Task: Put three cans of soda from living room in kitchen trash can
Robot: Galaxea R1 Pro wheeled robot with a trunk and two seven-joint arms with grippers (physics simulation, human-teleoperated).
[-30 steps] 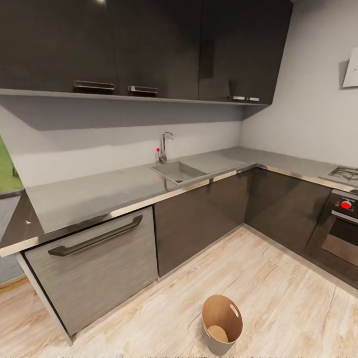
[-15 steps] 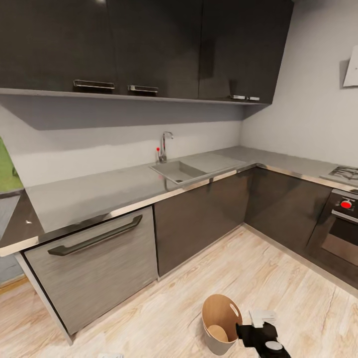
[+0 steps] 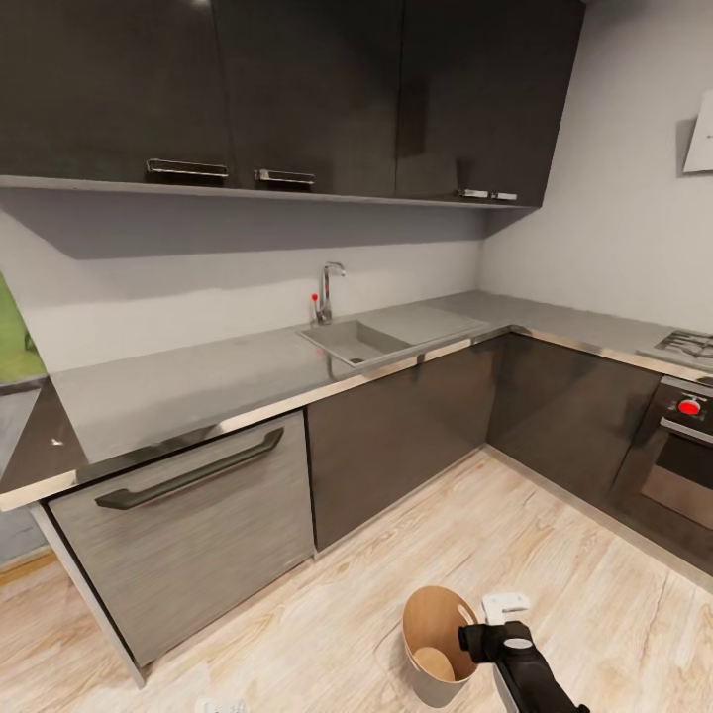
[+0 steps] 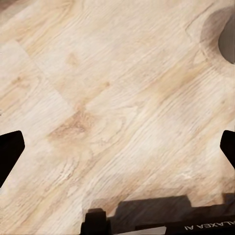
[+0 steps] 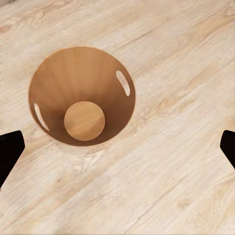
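Since half a second ago the right arm has shifted a little left and farther from the robot, so its right gripper (image 3: 500,634) now sits just beside the right rim of the tash can (image 3: 436,634), partly over it in the head view; a second ago the arm was out of the picture altogether. The camera itself has not moved.

The tash can stands upright on the light wood floor (image 3: 594,584), near the robot and well apart from the cabinets. Its copper-brown inside is bare down to the round bottom, and in the right wrist view the tash can (image 5: 81,95) lies below the gripper, with an oval handle cutout on each side of its wall. The right gripper is released: its two dark fingertips (image 5: 10,147) stand wide apart at the two edges of that view, with nothing between them.

The left gripper (image 4: 117,152) is likewise spread and grasps nothing; its fingertips (image 4: 10,149) frame bare floor planks.

Farther off, the grey countertop (image 3: 198,381) runs along the wall with a sink (image 3: 355,342) and tap (image 3: 327,292), dark wall cupboards (image 3: 297,89) above and an oven (image 3: 678,465) at the right.
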